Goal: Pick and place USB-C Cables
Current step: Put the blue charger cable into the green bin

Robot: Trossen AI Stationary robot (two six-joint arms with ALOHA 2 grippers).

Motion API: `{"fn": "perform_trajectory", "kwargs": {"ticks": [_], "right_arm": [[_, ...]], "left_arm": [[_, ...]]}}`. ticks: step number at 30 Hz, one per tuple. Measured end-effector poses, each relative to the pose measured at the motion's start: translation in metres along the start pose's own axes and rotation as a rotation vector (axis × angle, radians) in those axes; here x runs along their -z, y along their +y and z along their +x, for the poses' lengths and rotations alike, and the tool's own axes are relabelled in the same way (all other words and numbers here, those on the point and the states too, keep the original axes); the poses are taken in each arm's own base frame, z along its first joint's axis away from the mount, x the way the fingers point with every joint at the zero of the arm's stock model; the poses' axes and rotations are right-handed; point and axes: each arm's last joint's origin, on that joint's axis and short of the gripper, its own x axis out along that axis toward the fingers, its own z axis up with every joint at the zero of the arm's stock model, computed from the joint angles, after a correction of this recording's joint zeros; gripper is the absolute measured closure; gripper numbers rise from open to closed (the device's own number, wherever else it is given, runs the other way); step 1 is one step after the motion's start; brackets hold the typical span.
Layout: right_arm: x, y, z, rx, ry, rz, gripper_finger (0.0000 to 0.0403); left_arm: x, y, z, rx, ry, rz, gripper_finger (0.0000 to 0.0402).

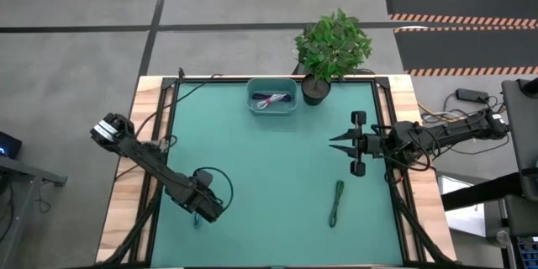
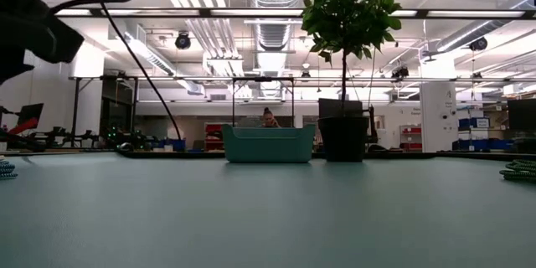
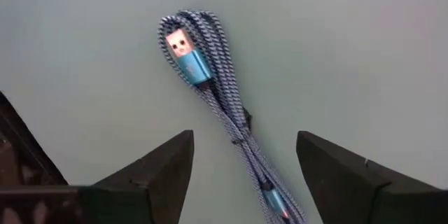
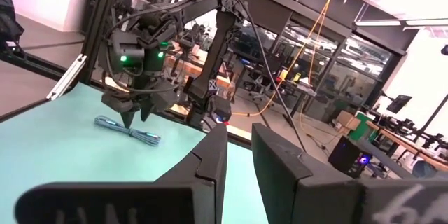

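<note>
On the near part of the green tabletop (image 1: 269, 176), two loose cable bundles: blue cable (image 3: 217, 98) at the near left corner, green cable (image 1: 337, 203) lying straight at near right. Four bundles counted in all.

Above the blue cable, left end effector (image 1: 202, 212) pointing down at it, fingers (image 3: 157, 175) spread wide, one either side of the bundle, gripping nothing. Blue bundle flat on the mat, USB plug end turned up at one end of the coil. Left arm bent in from the tabletop's left edge, wrist low over the corner.

Farther back on the right side, right end effector (image 1: 336, 141) held level, pointing toward the tabletop's centre, fingers nearly together with a slim gap, holding nothing.

At the far edge, one teal bin (image 1: 272, 97), holding the other two bundles, white-and-red cable (image 1: 271, 100) and dark cable. Just beside the bin, one potted plant (image 1: 331, 48) in a dark pot.

Beyond the tabletop, a person seated behind the bin in the low view.
</note>
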Motion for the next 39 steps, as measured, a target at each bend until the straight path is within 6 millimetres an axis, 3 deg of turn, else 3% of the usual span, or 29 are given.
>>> {"fn": "perform_trajectory", "kwargs": {"ticks": [13,31,39], "right_arm": [[0.0,0.0,0.0,-0.001,0.001,0.0,0.0344],[0.0,0.0,0.0,-0.001,0.001,-0.007,0.0344],[0.0,0.0,0.0,-0.001,0.002,-0.007,0.0344]], "left_arm": [[-0.001,0.008,0.032,0.046,-0.026,-0.065,0.0198],[-0.001,0.009,0.033,0.047,-0.032,-0.065,0.0302],[-0.003,0.008,0.032,0.065,-0.114,-0.038,0.0366]]}}
